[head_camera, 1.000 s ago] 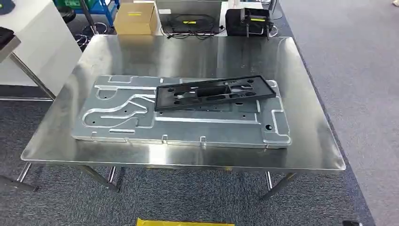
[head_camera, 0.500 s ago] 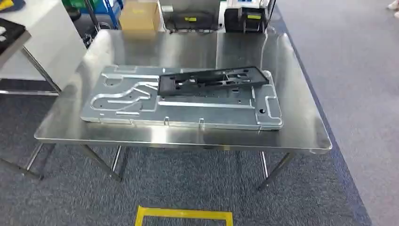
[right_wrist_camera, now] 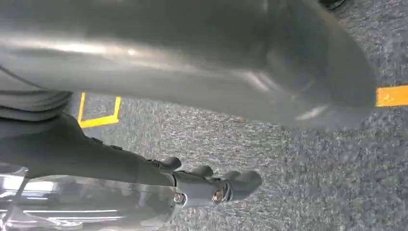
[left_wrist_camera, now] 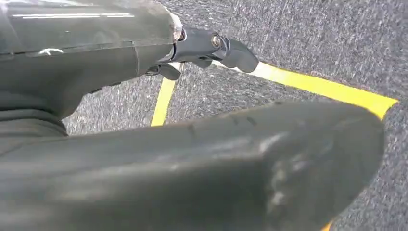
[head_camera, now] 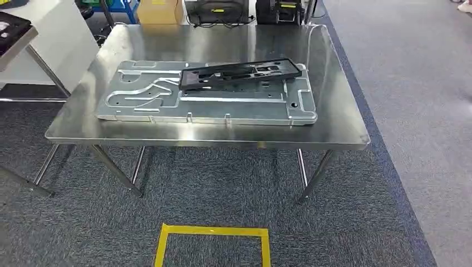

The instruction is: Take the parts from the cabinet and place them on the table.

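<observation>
Two parts lie on the steel table [head_camera: 334, 119]: a large grey metal plate [head_camera: 167, 103], and a black plastic frame [head_camera: 239, 74] resting on the plate's far right portion. A yellow tape square [head_camera: 214, 231] marks the carpet in front of the table; a cardboard box [head_camera: 158, 11] sits at tabletop height at its back edge. The left hand [left_wrist_camera: 211, 48] and right hand [right_wrist_camera: 211, 185] hang over the carpet, fingers loosely extended and holding nothing
</observation>
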